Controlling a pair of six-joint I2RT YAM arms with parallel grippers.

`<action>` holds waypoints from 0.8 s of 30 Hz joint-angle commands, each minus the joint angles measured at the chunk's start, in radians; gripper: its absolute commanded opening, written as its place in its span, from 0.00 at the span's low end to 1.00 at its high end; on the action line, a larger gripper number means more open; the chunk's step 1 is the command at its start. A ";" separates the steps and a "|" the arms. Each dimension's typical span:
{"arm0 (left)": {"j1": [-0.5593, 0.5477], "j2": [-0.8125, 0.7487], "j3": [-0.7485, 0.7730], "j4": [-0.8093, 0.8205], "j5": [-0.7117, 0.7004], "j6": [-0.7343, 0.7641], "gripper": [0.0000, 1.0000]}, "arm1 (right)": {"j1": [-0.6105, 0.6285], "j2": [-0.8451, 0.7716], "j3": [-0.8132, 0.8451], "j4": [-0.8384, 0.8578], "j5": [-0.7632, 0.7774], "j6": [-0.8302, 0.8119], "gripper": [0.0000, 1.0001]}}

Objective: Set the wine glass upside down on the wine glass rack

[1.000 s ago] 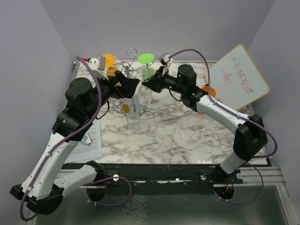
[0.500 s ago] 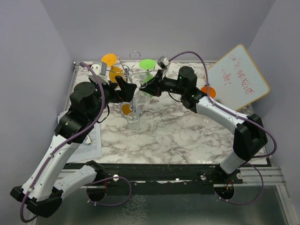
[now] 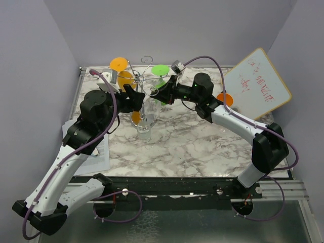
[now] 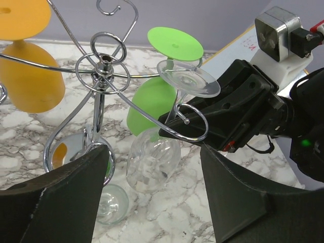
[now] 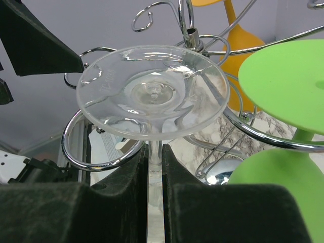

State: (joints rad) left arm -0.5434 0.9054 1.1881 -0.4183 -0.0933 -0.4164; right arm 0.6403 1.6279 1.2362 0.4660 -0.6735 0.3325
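Though whiteboard [image 3: 257, 83] writing is unreadable, right pincer [image 5: 155, 164] grips wine glass [image 5: 152, 93].

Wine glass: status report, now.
Right claw shut on wine glass stem, bowl down. Foot just over rack scroll; seating unclear. Left claw open, nearby. Green glass hangs close beside.

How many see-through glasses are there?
2. The wine glass is held upside down beside the rack, its stem between the right jaws. A second clear glass sits on the table below. The arms may hide more.
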 commanded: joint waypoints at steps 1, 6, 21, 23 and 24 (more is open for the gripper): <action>0.004 -0.047 -0.011 0.054 -0.059 0.036 0.75 | 0.005 0.018 0.048 0.017 0.016 -0.004 0.01; 0.003 -0.085 -0.001 0.045 -0.160 0.021 0.83 | 0.005 0.022 0.064 -0.014 0.047 -0.032 0.01; 0.003 -0.018 -0.049 -0.085 -0.288 -0.262 0.57 | 0.012 0.000 0.041 -0.033 0.010 -0.072 0.01; 0.003 -0.008 -0.048 -0.083 -0.271 -0.259 0.50 | 0.012 -0.001 0.039 -0.020 -0.008 -0.060 0.01; 0.003 -0.004 -0.048 -0.081 -0.260 -0.257 0.47 | 0.012 0.001 0.039 -0.013 -0.016 -0.056 0.01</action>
State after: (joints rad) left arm -0.5423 0.8982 1.1397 -0.4931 -0.3946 -0.6586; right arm 0.6426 1.6402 1.2613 0.3950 -0.6353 0.2569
